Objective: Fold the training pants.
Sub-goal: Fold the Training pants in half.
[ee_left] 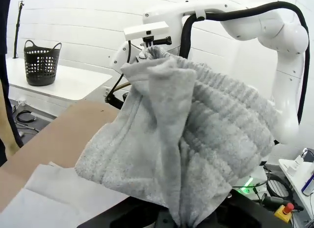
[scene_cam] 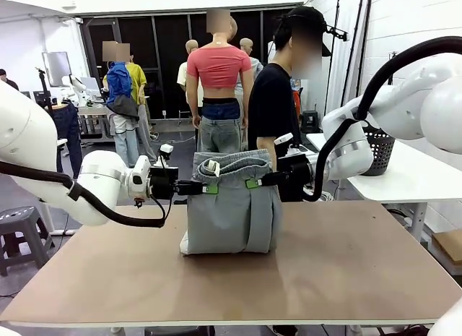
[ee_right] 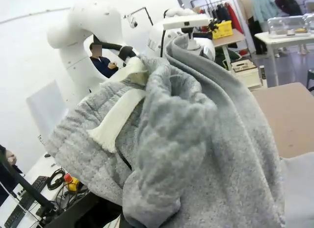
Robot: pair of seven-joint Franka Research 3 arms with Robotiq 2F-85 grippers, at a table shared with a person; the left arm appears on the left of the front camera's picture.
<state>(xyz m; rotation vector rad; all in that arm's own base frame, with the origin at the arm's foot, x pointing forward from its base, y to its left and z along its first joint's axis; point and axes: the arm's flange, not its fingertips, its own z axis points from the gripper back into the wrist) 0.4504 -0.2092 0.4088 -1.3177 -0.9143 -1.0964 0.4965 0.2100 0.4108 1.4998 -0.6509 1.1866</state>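
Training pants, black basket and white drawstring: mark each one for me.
training pants [scene_cam: 231, 213], front view, middle of the hanging grey fabric.
black basket [ee_left: 41, 65], left wrist view, its mesh wall.
white drawstring [ee_right: 117, 113], right wrist view, middle of the flat cord.

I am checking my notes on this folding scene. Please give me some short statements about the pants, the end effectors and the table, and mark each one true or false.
1. Both end effectors grip the training pants at the waistband. True: left end effector, right end effector.
2. The pants lie completely flat on the table. False: the top is lifted, only the lower part rests on it.
3. A black basket stands on the brown table. False: it stands on a white side table.
4. A pale drawstring hangs at the waistband. True.
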